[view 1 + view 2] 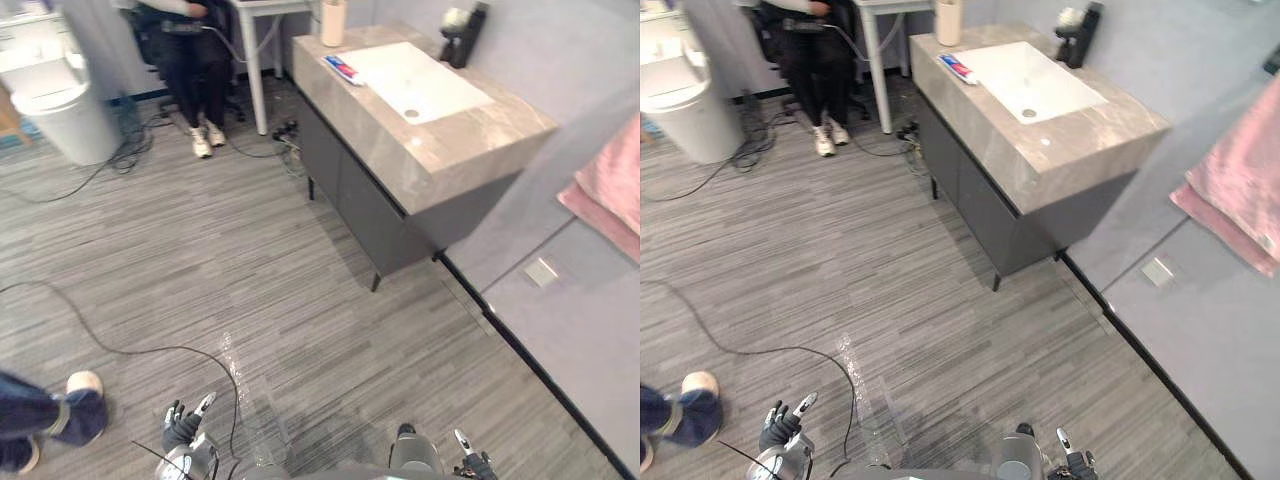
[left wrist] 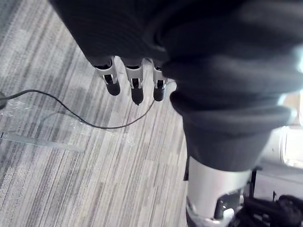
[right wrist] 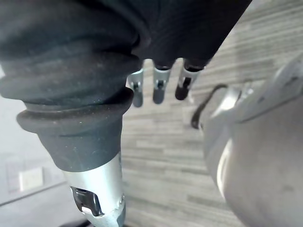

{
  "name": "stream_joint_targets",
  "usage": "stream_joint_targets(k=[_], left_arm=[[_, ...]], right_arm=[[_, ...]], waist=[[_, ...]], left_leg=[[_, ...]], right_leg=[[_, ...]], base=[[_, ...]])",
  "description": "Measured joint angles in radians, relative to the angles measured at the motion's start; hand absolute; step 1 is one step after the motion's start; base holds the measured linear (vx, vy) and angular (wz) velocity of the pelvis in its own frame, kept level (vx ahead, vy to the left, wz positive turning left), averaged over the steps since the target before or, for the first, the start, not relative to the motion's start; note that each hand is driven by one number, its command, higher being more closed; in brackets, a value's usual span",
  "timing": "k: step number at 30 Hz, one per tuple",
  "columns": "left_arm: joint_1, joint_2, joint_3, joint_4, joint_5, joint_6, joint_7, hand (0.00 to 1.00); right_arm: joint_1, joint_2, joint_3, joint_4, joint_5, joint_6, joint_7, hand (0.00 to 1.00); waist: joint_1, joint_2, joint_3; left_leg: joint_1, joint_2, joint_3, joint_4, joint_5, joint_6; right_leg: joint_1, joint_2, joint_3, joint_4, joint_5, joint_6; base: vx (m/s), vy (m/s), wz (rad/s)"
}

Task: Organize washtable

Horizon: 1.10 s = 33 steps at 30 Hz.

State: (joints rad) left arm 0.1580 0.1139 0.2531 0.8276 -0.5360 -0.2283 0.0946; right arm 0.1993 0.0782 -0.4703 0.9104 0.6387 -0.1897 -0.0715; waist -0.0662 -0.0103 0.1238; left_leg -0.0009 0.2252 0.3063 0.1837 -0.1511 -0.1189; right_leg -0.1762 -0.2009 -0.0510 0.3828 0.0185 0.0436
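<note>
- Toilet (image 1: 60, 115), white and lidded, stands far left beside a seated person (image 1: 190, 50); another person's shoe (image 1: 82, 384) sits low left, near my side.
- My left hand (image 1: 181, 428) hangs low, fingers (image 2: 135, 87) straight and loose, holding nothing.
- Open grey floor (image 1: 300, 300) separates me from the bench (image 1: 440, 150), well ahead and rightward, its long axis running away from me.
- On it, a toothpaste tube (image 1: 343, 69) lies along the left rim beside the sink (image 1: 420, 80), with a cup (image 1: 333, 22) at the far corner and a dark appliance (image 1: 462, 35) by the wall.
- My right hand (image 1: 476, 466) hangs equally slack and empty; I judge it the nearer one.
- A pink towel (image 1: 615, 185) hangs far right, beyond the bench.
</note>
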Motion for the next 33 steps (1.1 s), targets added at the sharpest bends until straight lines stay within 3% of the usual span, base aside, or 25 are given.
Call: stream_joint_targets(k=[1,3,4,5,9,13,15,17,22,25,26,27,28,29,30,31,33], left_arm=[[0.001,-0.01,-0.002,-0.001,-0.001,-0.001,0.0,0.0],[0.007,-0.026,-0.006,-0.002,-0.002,-0.002,0.0,0.0],[0.007,-0.034,-0.006,-0.003,-0.002,-0.002,0.0,0.0],[0.005,-0.058,-0.01,-0.002,-0.001,-0.001,0.0,0.0],[0.021,-0.134,-0.01,-0.002,-0.004,-0.002,-0.006,0.0],[0.009,-0.121,-0.022,-0.004,-0.003,-0.002,-0.009,0.0],[0.018,-0.102,-0.028,-0.001,-0.003,0.001,-0.009,0.0],[0.02,-0.096,-0.029,0.001,-0.003,0.005,-0.009,0.0],[0.009,-0.067,-0.053,0.005,-0.003,0.005,-0.011,0.0],[0.006,-0.066,-0.053,0.005,-0.003,0.005,-0.008,0.0],[0.003,-0.075,-0.052,0.005,-0.003,0.005,-0.005,0.0],[0.01,-0.082,-0.046,0.002,-0.003,0.005,-0.003,0.0],[0.017,-0.081,-0.045,-0.003,-0.003,0.005,-0.002,0.0],[0.022,-0.08,-0.04,-0.019,-0.003,0.003,0.004,0.0],[0.026,-0.088,-0.036,-0.021,-0.004,0.002,0.007,0.0],[0.028,-0.087,0.001,-0.021,-0.004,-0.001,0.028,0.0],[0.016,-0.083,0.001,-0.02,-0.004,-0.002,0.042,0.0]], right_arm=[[0.005,0.0,0.001,-0.01,-0.002,-0.002,-0.005,0.0],[-0.009,-0.001,0.023,-0.016,-0.019,0.0,-0.012,0.0],[-0.017,-0.001,0.029,-0.016,-0.022,-0.001,-0.013,0.0],[-0.038,-0.008,0.047,-0.023,-0.024,-0.001,-0.013,0.0],[-0.046,-0.022,0.06,-0.028,-0.071,0.0,-0.014,0.0],[-0.033,-0.029,0.093,-0.03,-0.078,0.0,-0.013,0.0],[-0.022,-0.015,0.117,-0.029,-0.08,0.002,-0.013,0.0],[-0.018,-0.008,0.134,-0.024,-0.082,0.005,-0.012,0.0],[-0.028,-0.006,0.133,-0.021,-0.092,0.014,-0.013,0.0],[-0.031,0.002,0.103,-0.021,-0.093,0.015,-0.018,0.0],[-0.033,-0.004,0.084,-0.022,-0.093,0.015,-0.021,0.0],[-0.028,-0.012,0.085,-0.022,-0.093,0.017,-0.022,0.0],[-0.021,-0.011,0.086,-0.024,-0.093,0.018,-0.022,0.0],[-0.012,-0.005,0.095,-0.019,-0.092,0.02,-0.023,0.0],[-0.011,-0.006,0.098,-0.006,-0.092,0.022,-0.021,0.0],[-0.011,-0.005,0.093,-0.002,-0.09,0.02,-0.025,0.0],[-0.009,-0.005,0.09,-0.001,-0.085,0.014,-0.035,0.0]], waist=[[0.003,-0.015,-0.002],[0.018,-0.042,-0.01],[0.023,-0.043,-0.011],[0.023,-0.027,0.005],[0.023,-0.002,0.016],[0.024,-0.023,0.008],[0.027,-0.053,0.002],[0.028,-0.066,-0.005],[0.035,-0.075,-0.001],[0.042,-0.097,0.014],[0.048,-0.069,0.027],[0.054,-0.059,0.04],[0.054,-0.055,0.04],[0.054,-0.045,0.045],[0.061,-0.033,0.052],[0.069,-0.035,0.053],[0.07,-0.04,0.055]], left_leg=[[-0.004,-0.019,-0.038,-0.017,0.02,-0.008],[-0.003,-0.03,-0.057,-0.053,0.053,-0.027],[0.001,-0.03,-0.057,-0.064,0.064,-0.032],[0.006,-0.015,-0.056,-0.085,0.086,-0.038],[0.06,0.012,-0.054,-0.135,0.097,-0.043],[0.064,0.0,-0.053,-0.153,0.108,-0.05],[0.057,-0.02,-0.055,-0.159,0.114,-0.041],[0.045,-0.038,-0.058,-0.157,0.114,-0.039],[0.008,-0.078,-0.082,-0.094,0.074,-0.008],[-0.067,-0.086,-0.087,0.113,-0.048,0.032],[-0.087,-0.077,-0.105,0.188,-0.109,0.039],[-0.087,-0.066,-0.126,0.227,-0.154,0.044],[-0.083,-0.067,-0.14,0.228,-0.161,0.051],[-0.051,-0.067,-0.156,0.209,-0.166,0.062],[-0.035,-0.057,-0.165,0.202,-0.17,0.068],[-0.011,-0.035,-0.172,0.198,-0.184,0.084],[0.022,-0.03,-0.173,0.175,-0.193,0.095]], right_leg=[[0.025,0.013,-0.004,-0.005,-0.086,-0.016],[0.076,0.008,0.016,-0.094,-0.163,0.02],[0.076,0.01,0.019,-0.109,-0.177,0.043],[0.073,0.026,0.021,-0.117,-0.176,0.077],[0.094,0.069,0.03,-0.122,-0.167,0.068],[0.099,0.059,0.03,-0.144,-0.159,0.079],[0.102,0.04,0.027,-0.174,-0.146,0.092],[0.107,0.022,0.024,-0.199,-0.129,0.102],[0.136,-0.029,-0.006,-0.231,-0.121,0.117],[0.167,-0.075,-0.056,-0.187,-0.156,0.15],[0.168,-0.08,-0.069,-0.104,-0.161,0.154],[0.112,-0.079,-0.062,0.06,-0.133,0.111],[0.081,-0.079,-0.055,0.14,-0.102,0.064],[0.004,-0.081,-0.042,0.31,0.016,-0.017],[-0.039,-0.073,-0.024,0.366,-0.013,0.008],[-0.097,-0.02,-0.033,0.399,-0.141,0.022],[-0.159,0.042,-0.067,0.315,-0.177,0.027]], base=[[-0.01,-0.212,1.08],[-0.02,-0.219,0.41],[-0.02,-0.274,0.0],[-0.03,-0.26,-0.09],[-0.06,-0.115,-0.23],[-0.05,0.013,0.01],[0.01,0.061,0.09],[0.04,0.085,0.11],[0.05,0.09,0.2],[0.04,0.121,0.44],[0.05,0.269,0.51],[0.04,0.233,0.53],[0.05,0.286,0.6],[0.05,0.172,0.45],[0.15,0.252,0.36],[0.14,0.104,0.08],[0.24,0.12,0.04]])
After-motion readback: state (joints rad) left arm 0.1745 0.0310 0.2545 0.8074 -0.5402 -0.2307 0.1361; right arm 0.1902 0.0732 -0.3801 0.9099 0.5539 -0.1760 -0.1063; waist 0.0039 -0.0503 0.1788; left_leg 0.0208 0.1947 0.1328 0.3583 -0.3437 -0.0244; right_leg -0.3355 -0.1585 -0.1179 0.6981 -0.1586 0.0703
